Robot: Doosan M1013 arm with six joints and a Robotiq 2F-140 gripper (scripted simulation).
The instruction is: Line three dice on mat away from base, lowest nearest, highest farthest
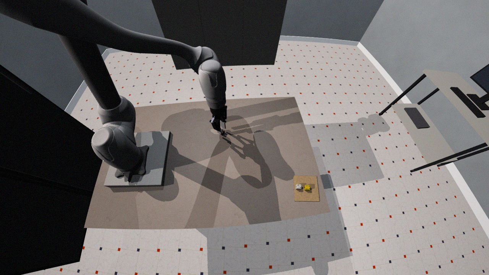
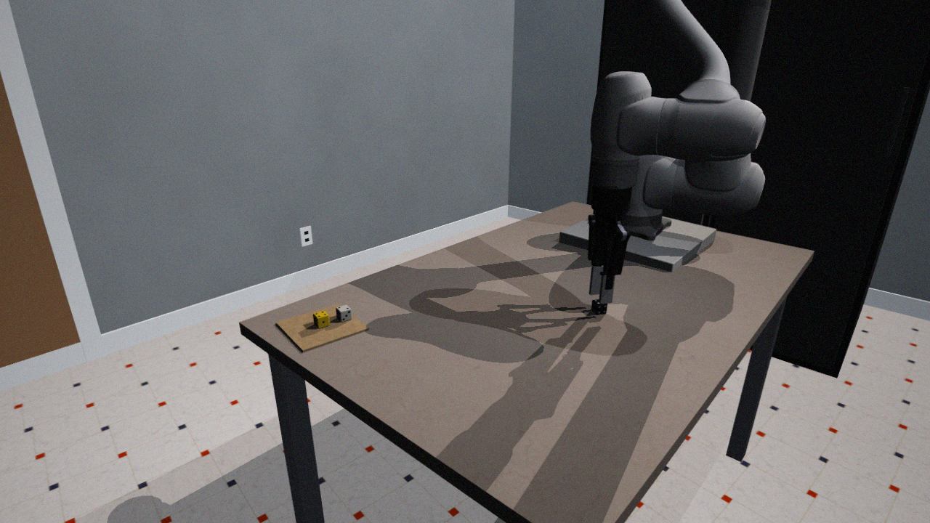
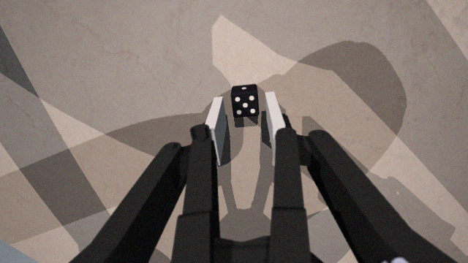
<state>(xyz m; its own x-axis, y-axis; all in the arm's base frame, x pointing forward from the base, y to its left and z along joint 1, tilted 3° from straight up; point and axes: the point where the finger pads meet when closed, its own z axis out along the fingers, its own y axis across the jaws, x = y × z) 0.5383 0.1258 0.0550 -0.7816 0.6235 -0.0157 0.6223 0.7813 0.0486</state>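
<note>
Mat (image 1: 306, 196) (image 2: 302, 341), tan and square, lies near the end of the table (image 1: 112, 212) (image 2: 455, 390) far from the robot's base, and carries two dice, both seemingly flat. One is a white die (image 1: 298, 186) (image 2: 343, 313), nearer the base; the other is a yellow die (image 1: 307, 187) (image 2: 321, 319), just beside it with a gap between. Their top pips are too small to count surely.

A third, black die (image 1: 222, 131) (image 2: 599, 306) (image 3: 245, 101) is off the mat, at the tabletop well away from it. In the wrist view, one face shows five white pips, and a narrower face shows one.

The gripper (image 1: 221, 128) (image 2: 601, 296) (image 3: 245, 108) points down at the black die, its fingers fairly narrow yet open, with space on both sides of the die; nothing is gripped.

One grey base plate (image 1: 166, 134) (image 2: 673, 264) supports the arm. Beyond the table stands a desk (image 1: 444, 81) with a monitor (image 1: 482, 76).
</note>
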